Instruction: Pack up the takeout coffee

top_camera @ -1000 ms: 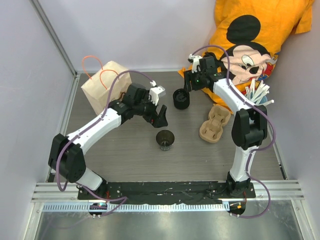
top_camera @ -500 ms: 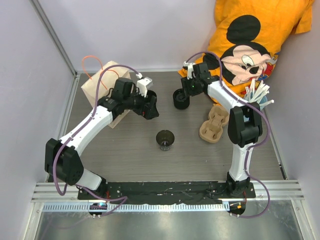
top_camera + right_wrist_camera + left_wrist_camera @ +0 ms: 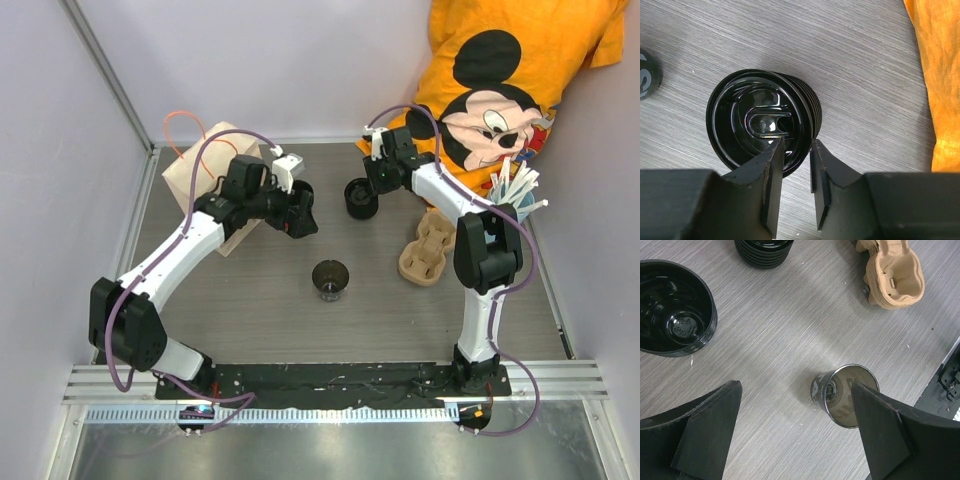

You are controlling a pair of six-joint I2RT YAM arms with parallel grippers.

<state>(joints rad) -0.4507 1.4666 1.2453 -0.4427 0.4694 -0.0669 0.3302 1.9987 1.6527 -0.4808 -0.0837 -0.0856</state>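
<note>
The takeout coffee cup, small, black and without a lid, stands upright mid-table. In the left wrist view the cup sits ahead of the wide-open left gripper, close to its right finger and untouched. From above, my left gripper hangs beside the paper bag, well back from the cup. A stack of black lids stands further back. My right gripper is down on this stack. Its jaws are narrowed and straddle the top lid's rim, one finger inside and one outside, with a slim gap showing.
A brown paper bag stands at the back left. The beige pulp carrier lies right of centre, with a blue cup of straws behind it. Orange cloth fills the back right. The left wrist view shows black round stacks at its left and top edge.
My left gripper drew back from beside the cup toward the bag and opened slightly wider. My right gripper shifted onto the lid stack and its jaws narrowed.
</note>
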